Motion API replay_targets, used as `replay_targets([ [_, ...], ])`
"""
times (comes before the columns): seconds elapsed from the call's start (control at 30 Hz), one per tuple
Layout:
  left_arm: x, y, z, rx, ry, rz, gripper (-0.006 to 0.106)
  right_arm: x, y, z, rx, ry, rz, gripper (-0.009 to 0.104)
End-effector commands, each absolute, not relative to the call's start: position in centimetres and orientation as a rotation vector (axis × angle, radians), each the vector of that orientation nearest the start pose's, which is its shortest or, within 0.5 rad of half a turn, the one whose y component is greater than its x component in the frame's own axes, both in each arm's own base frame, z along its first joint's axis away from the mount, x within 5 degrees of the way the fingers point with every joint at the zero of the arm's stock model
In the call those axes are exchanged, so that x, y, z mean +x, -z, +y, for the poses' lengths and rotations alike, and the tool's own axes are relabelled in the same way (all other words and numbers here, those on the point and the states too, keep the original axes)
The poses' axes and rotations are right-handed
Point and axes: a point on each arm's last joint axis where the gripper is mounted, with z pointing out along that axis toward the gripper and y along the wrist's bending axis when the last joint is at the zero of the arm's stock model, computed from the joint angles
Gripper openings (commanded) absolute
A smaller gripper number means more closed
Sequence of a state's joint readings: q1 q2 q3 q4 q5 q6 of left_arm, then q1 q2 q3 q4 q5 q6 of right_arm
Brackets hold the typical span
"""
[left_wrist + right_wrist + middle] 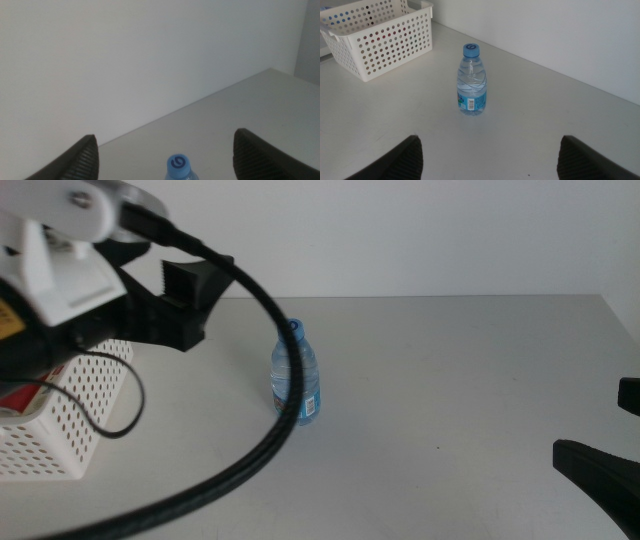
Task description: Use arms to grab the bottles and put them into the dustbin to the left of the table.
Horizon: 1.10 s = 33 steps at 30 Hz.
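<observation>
Bottle (297, 374) stood upright mid-table (450, 380), at three o'clock from the bin (70, 420). We saw the left gripper (165, 155) spread wide up and to the left of the bottle, the right gripper (490, 155) spread too, waiting nearer us.

A plain white wall (420, 235) stands behind the far edge of the surface. A thick black cable (262, 442) curves across the middle view, with a thinner black wire (120, 420) looping beside it.
</observation>
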<state>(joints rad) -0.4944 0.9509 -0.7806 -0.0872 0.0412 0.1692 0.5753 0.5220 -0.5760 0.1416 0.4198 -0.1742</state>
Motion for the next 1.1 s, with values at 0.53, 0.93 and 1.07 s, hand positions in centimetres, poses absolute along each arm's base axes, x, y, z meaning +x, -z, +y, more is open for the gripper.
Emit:
replay_targets([
  [0.53,23.7,-26.6,-13.6,0.487,0.351,1.564,0.090,8.7,-34.8,6.2,-0.579,-0.429,1.662,0.078],
  [0.93,27.8,-22.7,-16.3,0.481,0.408,1.521,0.090,8.7,-34.8,6.2,-0.579,-0.429,1.662,0.078],
  [1.07,29.6,-22.0,-16.5,0.466,0.391,1.535,0.090,8.7,-34.8,6.2,-0.579,-0.429,1.662,0.078],
])
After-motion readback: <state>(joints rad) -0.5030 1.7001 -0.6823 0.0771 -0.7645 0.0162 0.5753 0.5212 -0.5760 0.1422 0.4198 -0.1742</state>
